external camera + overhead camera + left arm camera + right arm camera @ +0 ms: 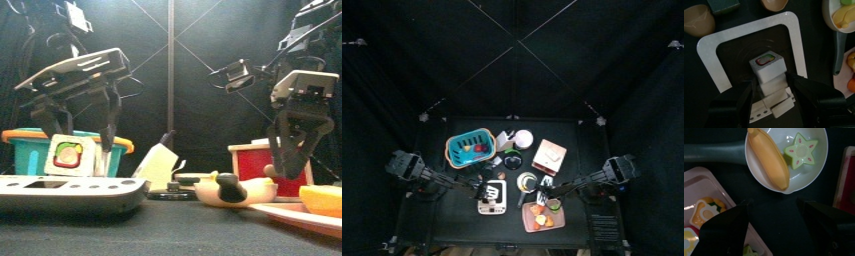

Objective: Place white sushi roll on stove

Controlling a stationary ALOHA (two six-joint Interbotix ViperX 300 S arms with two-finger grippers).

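Above the stove: the left hand (769,97) gripped the white sushi roll (767,70) over the stove (747,37) and its dark panel.
Right hand: (774,210) open, empty, above a bowl (817,163).
Advice: lower squarely, then release.

Both arms are black, jointed metal frames with thin cables, the left gripper (78,125) at the front view's left and the right gripper (294,150) at its right, each ending in two slim black jaws.
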